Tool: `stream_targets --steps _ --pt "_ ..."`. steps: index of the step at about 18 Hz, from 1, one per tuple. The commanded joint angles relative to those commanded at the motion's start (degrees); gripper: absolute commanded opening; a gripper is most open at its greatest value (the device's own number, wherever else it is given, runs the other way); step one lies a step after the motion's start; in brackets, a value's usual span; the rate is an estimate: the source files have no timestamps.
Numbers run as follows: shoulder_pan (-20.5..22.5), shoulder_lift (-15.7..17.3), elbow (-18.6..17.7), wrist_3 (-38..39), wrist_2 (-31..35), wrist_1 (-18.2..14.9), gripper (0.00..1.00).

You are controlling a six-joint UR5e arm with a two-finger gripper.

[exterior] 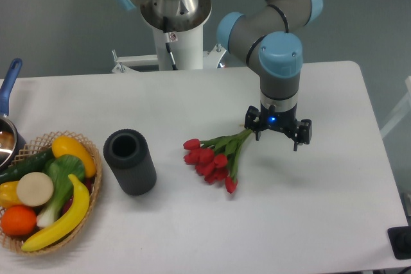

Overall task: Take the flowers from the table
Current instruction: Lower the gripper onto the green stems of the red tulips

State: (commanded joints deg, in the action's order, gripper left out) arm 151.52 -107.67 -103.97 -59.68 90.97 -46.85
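Gripper point(277, 130) hung low at stem end of flowers point(212, 156) lying on tabletop point(321, 210); finger spacing indiscernible; placed for stem grasp, sparing blooms.

Dark cylinder point(130, 162) upright; just left of it wicker basket point(90, 206) with fruit and vegetables; pot point(8, 134) behind basket.

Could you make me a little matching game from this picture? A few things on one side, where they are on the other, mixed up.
Things:
1. flowers
2. dark cylinder
3. banana
4. gripper

Places:
A. in the wicker basket
B. lying mid-table, stems toward the gripper
C. at the stem ends of the flowers
D. standing between basket and flowers

Pairs: 1-B, 2-D, 3-A, 4-C
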Motion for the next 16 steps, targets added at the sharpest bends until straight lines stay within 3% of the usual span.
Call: stream_targets --steps 7,12,16 --pt "-0.3 -0.1 -0.3 0.2 -0.1 0.0 1.00" --pt "-0.4 -0.2 -3.6 0.2 0.0 1.3 1.00" --pt "-1.1 -1.7 -4.0 0.0 0.0 1.6 1.00"
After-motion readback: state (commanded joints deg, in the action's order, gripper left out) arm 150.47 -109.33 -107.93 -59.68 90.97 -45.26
